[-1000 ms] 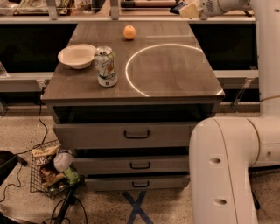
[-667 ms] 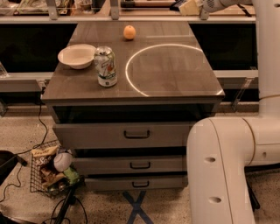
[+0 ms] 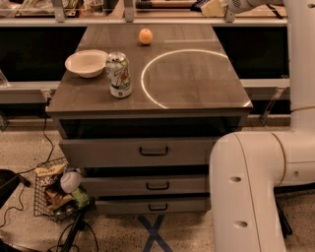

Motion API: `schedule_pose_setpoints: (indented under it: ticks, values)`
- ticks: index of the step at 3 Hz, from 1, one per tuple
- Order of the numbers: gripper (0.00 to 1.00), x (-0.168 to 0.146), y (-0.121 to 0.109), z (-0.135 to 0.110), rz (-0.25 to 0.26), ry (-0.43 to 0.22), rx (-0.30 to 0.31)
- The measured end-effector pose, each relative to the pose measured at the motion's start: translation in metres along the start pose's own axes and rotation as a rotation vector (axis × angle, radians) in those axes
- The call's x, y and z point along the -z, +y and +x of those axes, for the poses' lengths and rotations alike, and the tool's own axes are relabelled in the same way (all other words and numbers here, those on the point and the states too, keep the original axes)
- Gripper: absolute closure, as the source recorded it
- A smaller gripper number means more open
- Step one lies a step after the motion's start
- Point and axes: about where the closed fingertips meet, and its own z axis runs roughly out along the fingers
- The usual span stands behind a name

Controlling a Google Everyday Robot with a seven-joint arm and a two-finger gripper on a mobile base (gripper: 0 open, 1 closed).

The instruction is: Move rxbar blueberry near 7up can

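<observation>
The 7up can (image 3: 119,75) stands upright on the left part of the wooden tabletop (image 3: 197,88), silver-white with green and red marks. My gripper (image 3: 209,7) is high at the far right corner of the table, at the top edge of the picture, far from the can. No dark blue rxbar blueberry shows on the tabletop; it is hidden or out of view.
A white bowl (image 3: 86,62) sits just left of and behind the can. An orange fruit (image 3: 145,36) lies at the back middle. A pale ring of light (image 3: 147,91) marks the table's right half. My arm's bulk (image 3: 251,192) fills the lower right. A wire basket (image 3: 56,194) stands on the floor.
My gripper has shifted only slightly near the top edge at the far right. The can, bowl and orange have not moved.
</observation>
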Motion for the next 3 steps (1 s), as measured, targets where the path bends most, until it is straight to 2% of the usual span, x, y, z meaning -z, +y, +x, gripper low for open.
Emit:
schedule_pose_setpoints:
  ticks: [2, 3]
  values:
    - [1.00, 0.011, -0.002, -0.013, 0.034, -0.030, 0.062]
    - [1.00, 0.022, -0.002, -0.025, 0.071, -0.092, 0.131]
